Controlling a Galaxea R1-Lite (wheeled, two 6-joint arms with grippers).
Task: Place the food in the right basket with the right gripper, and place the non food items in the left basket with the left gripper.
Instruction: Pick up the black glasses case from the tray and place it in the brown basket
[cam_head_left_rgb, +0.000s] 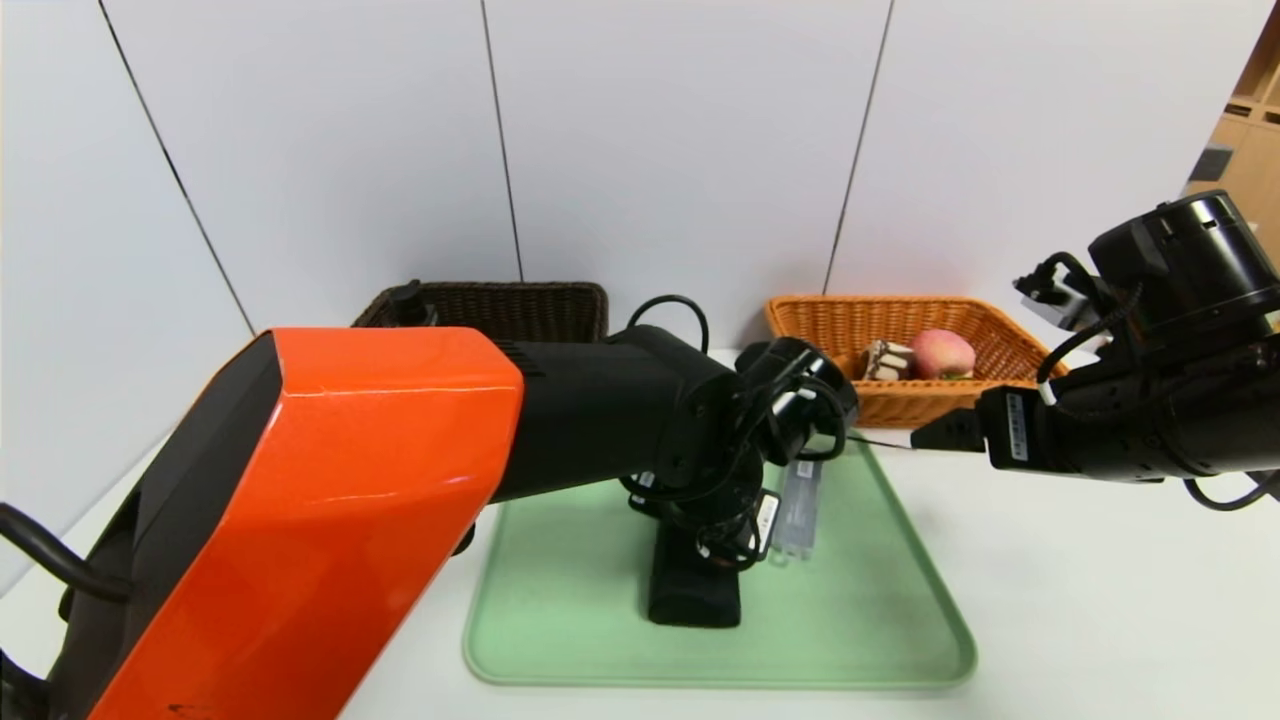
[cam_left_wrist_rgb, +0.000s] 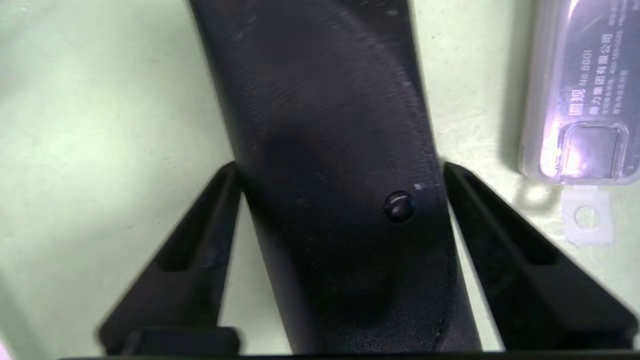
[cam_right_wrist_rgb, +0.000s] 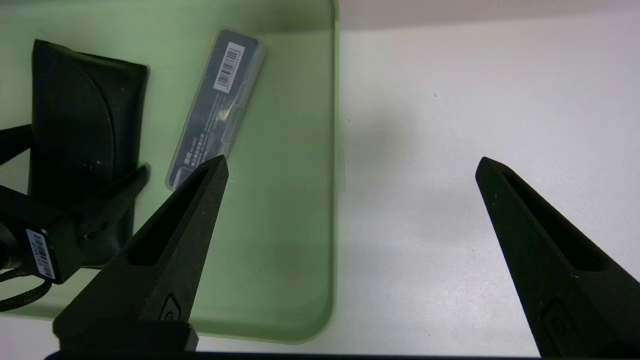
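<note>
A black soft case (cam_head_left_rgb: 695, 600) lies on the green tray (cam_head_left_rgb: 880, 600). My left gripper (cam_left_wrist_rgb: 340, 170) is down over the black case (cam_left_wrist_rgb: 330, 125), its fingertips (cam_left_wrist_rgb: 231, 175) pressed against both long sides. Beside it lies a clear plastic box (cam_head_left_rgb: 797, 505), which also shows in the left wrist view (cam_left_wrist_rgb: 580, 100). My right gripper (cam_right_wrist_rgb: 350, 165) hovers open and empty over the tray's right edge (cam_right_wrist_rgb: 332, 150) and the white table; it sits in front of the orange basket (cam_head_left_rgb: 900, 405). That basket holds a peach (cam_head_left_rgb: 942, 352) and a piece of cake (cam_head_left_rgb: 885, 360).
A dark brown basket (cam_head_left_rgb: 500, 305) stands at the back left, partly hidden by my left arm. The white table (cam_head_left_rgb: 1100, 600) stretches to the right of the tray. A grey panel wall closes off the back.
</note>
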